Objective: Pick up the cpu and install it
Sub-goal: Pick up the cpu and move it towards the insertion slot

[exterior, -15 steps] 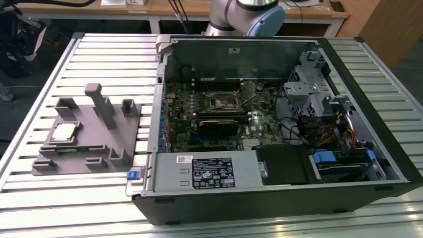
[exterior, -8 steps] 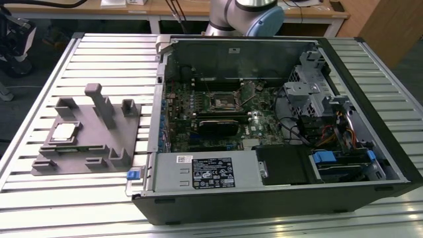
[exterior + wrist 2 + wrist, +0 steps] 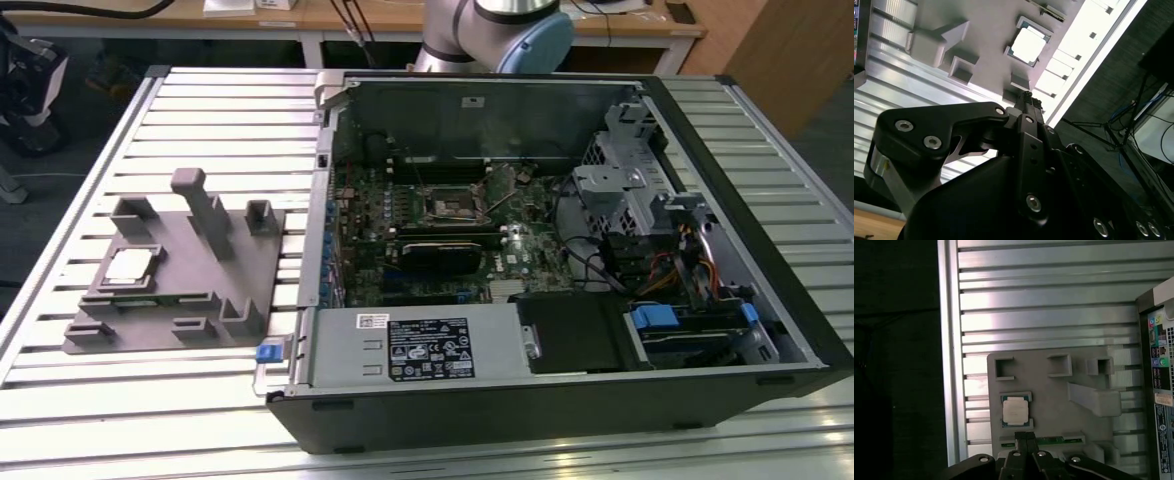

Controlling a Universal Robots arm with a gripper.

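Observation:
The cpu, a small square chip with a silvery top, lies flat in a recess of the grey plastic fixture on the slatted table, at the exterior view's left. Both wrist views look down on the cpu from well above. My gripper hangs over the fixture's edge near the chip, apart from it, with its black fingers pressed together and nothing between them. The dark square socket sits on the motherboard inside the open computer case.
The open case takes up the exterior view's right, with drive cages, cables and a black module below the socket. The arm's base stands behind the case. Upright posts rise from the fixture. The table edge borders dark floor.

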